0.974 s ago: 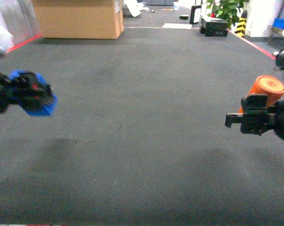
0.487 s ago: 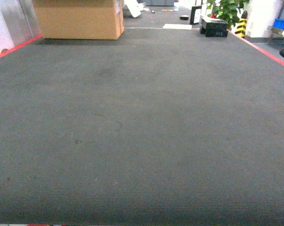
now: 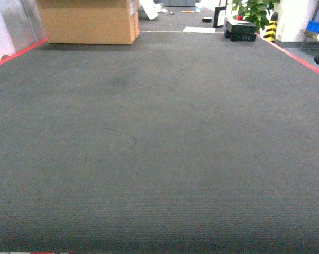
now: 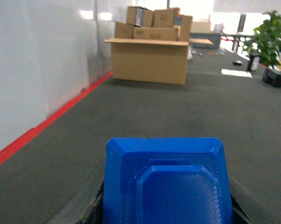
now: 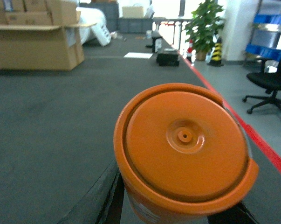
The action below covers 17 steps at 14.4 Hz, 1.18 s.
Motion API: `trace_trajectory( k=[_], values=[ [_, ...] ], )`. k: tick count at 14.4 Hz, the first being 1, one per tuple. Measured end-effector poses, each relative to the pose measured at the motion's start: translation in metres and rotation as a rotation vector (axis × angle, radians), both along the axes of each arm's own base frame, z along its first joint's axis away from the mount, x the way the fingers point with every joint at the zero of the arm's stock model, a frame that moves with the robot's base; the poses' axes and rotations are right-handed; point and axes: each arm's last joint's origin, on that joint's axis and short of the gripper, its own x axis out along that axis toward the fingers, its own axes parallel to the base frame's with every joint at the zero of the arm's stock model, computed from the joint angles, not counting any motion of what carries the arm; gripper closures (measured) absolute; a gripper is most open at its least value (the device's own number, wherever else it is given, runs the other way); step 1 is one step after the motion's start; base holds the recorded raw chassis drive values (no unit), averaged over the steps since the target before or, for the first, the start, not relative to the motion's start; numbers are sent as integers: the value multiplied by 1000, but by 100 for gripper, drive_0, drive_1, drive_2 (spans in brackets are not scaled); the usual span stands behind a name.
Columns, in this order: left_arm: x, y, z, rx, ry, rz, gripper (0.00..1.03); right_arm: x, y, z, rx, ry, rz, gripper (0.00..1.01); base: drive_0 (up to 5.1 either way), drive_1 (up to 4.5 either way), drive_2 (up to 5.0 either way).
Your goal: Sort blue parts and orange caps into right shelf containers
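Note:
In the left wrist view a bright-blue part with angular faces fills the bottom of the frame, and my left gripper is shut on it, dark fingers showing at its sides. In the right wrist view my right gripper is shut on an orange cap, whose round ridged top faces the camera. Both are held above the dark grey floor. Neither gripper shows in the head view. Far off at the right edge, blue bins sit on a steel shelf.
A large cardboard box stands at the far left, beside a white wall. Red floor lines edge the grey carpet. A black case, a potted plant and a black office chair stand to the right.
One second ago both grippers, with the blue part and the orange cap, showed at the sides of the head view. They have since left that view, which now holds mostly floor.

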Motion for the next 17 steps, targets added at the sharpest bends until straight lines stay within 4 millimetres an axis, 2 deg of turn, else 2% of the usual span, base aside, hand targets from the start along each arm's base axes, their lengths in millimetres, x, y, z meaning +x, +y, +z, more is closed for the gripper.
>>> trace_trajectory(
  k=[1,3,6,13,15,17],
  values=[
    [-3,3,-6,4,67,-80,59,-3,-1,-5,-12,53,59,58,0,0,0],
    [-10,-1,-21,1,102,-188,59,-8,-12,-15,-17,51,59,58,0,0,0],
    [-17,0,-34,0,105,-180,59,-12,-11,-29,-18,63,80,58,0,0,0],
    [-28,0,-50,0,104,-181,59,-21,-11,-42,-19,59,80,58,0,0,0],
    [-29,0,-54,1,81,-179,59,-32,-11,-52,-20,72,82,58,0,0,0],
    [-32,0,-59,-2,100,-181,59,-31,-11,-51,-20,60,80,58,0,0,0]
  ],
)
